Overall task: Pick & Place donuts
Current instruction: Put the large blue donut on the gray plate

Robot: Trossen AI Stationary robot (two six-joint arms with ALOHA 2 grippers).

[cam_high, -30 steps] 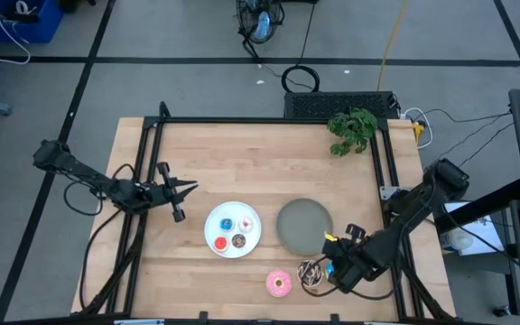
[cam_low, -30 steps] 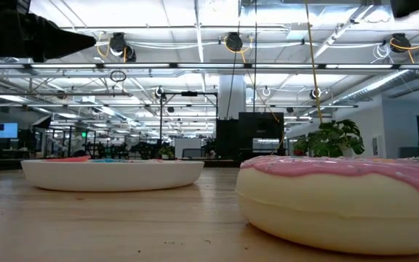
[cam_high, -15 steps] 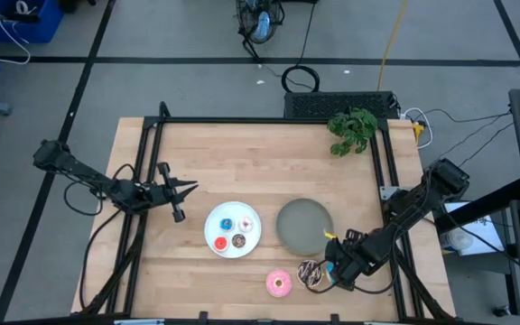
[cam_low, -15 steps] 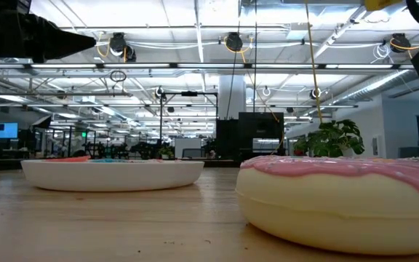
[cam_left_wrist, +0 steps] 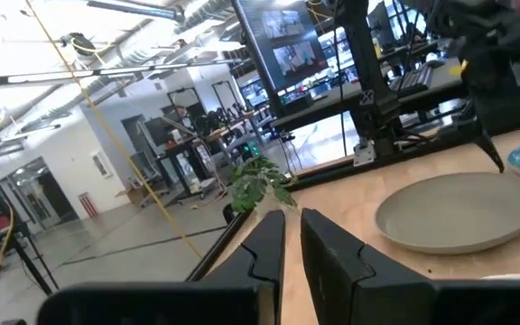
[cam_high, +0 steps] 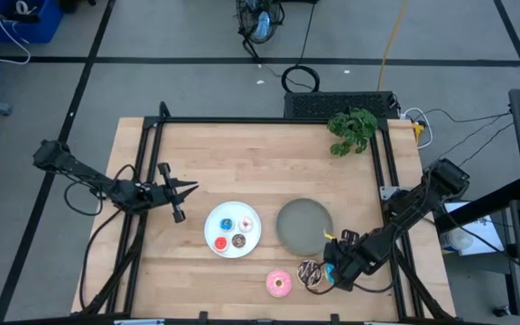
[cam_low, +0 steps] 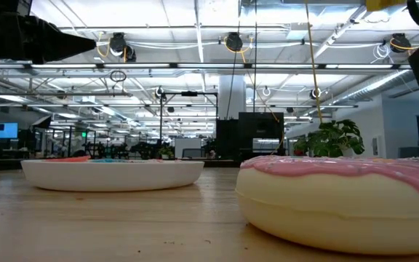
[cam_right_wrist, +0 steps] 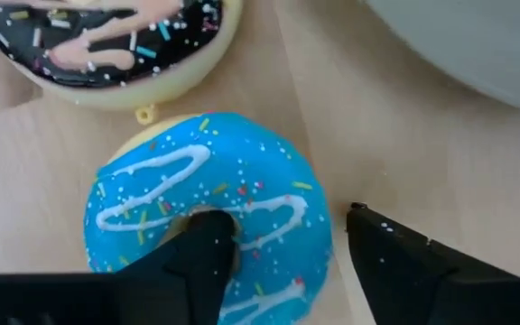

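Observation:
Four tiny donuts, blue (cam_high: 227, 224), white-pink (cam_high: 246, 222), red (cam_high: 219, 242) and brown (cam_high: 239, 241), lie on the white plate (cam_high: 213, 217). The pink donut (cam_high: 279, 284) lies flat on the table near its near edge and fills the low view (cam_low: 340, 196). The chocolate sprinkled donut (cam_high: 310, 273) (cam_right_wrist: 106, 45) lies beside the bright blue donut (cam_right_wrist: 152, 190). My right gripper (cam_right_wrist: 283, 244) is open directly above the blue donut. My left gripper (cam_high: 188, 189) hovers slightly open near the table's left side. My right gripper comes at the bright blue donut from above, pointing down. One finger (cam_right_wrist: 208, 257) stands in the donut's hole and the other finger (cam_right_wrist: 395, 262) outside its rim (cam_right_wrist: 319, 226). Whether either touches it, I cannot tell. The donut lies flat on the table.
An empty grey plate (cam_high: 303, 226) (cam_left_wrist: 459, 212) sits just beyond the right gripper. A green plant (cam_high: 352, 131) stands at the far right corner. A black frame (cam_high: 152, 135) runs along the table's left, far and right edges. Bare wood lies across the far half.
My right gripper has shifted slightly toward the table's near edge and come down over the bright blue donut; its arm now shows at the low view's right edge. The donuts, plates and left arm have stayed put.

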